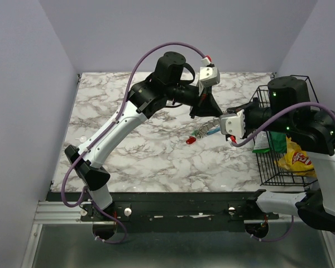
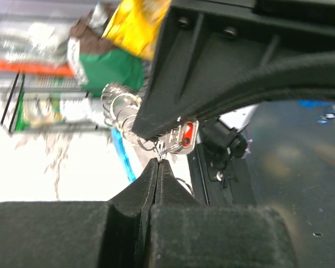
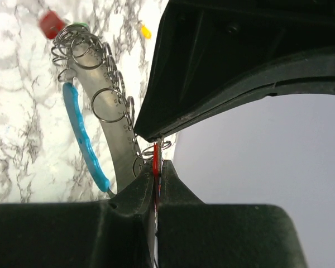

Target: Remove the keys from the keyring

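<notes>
Keyring place: The keyring [image 3: 114,134] is held over the marble table [image 1: 134,156]. It sits just beside the wire basket [image 1: 259,164], on the side facing the table's middle, where your two grippers meet. You cannot tell whether its far end touches the table.
Left gripper: Your left gripper [image 2: 158,166] is clenched tight. Its tips meet at the thin wire of a small ring next to a red key head [image 2: 185,134]. You cannot tell whether the wire is truly caught.
Right gripper: Your right gripper [image 3: 156,167], the one nearer the basket, is clamped on a red sliver [image 3: 155,155], by the look a key seen edge-on.
Keyring look: It is a long loop, one side a flat grey strip and the other a blue band [image 3: 84,139]. Many split rings [image 3: 109,106] are threaded along the grey side.
Keys look: The keys [image 3: 51,22] are tiny. Red and green heads bunch at the end of the loop farthest from the basket. A yellow head [image 3: 146,30] shows a little apart, and you cannot tell whether it is attached.
Handling: Expect a light, loose bundle. The loop will likely swing and twist, and the rings will slide along it. The wire looks springy and slick, so a pinch on it may slip.
Where to hold: Anchor on the flat grey strip and pull on a coloured head, which offers a broader face than the wire.
Risk: A hard pull may drag the whole loop rather than free a key.
</notes>
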